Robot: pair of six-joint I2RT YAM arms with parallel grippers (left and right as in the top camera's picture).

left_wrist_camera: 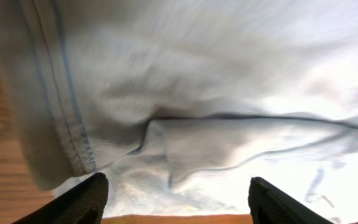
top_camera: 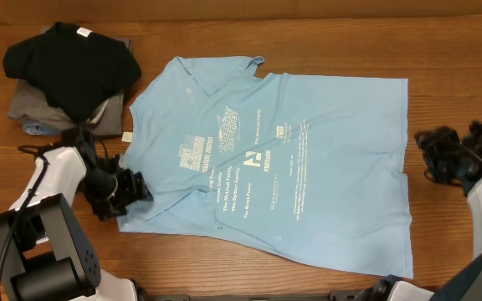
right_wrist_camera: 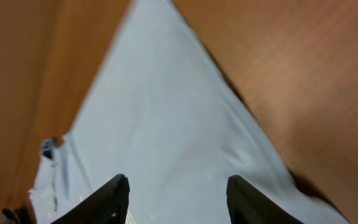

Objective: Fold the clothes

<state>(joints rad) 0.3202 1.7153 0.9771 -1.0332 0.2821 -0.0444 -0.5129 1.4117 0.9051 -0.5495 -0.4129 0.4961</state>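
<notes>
Lying part-folded, blue tee (top_camera: pixel 308 150); L gripper (left_wrist_camera: pixel 177 186) open

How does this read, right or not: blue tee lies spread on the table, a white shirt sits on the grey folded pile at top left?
Not right. The shirt on the grey folded pile is black, not white, as the overhead view shows. The rest stands: the blue tee lies spread on the table, and the pile is at top left.
</notes>
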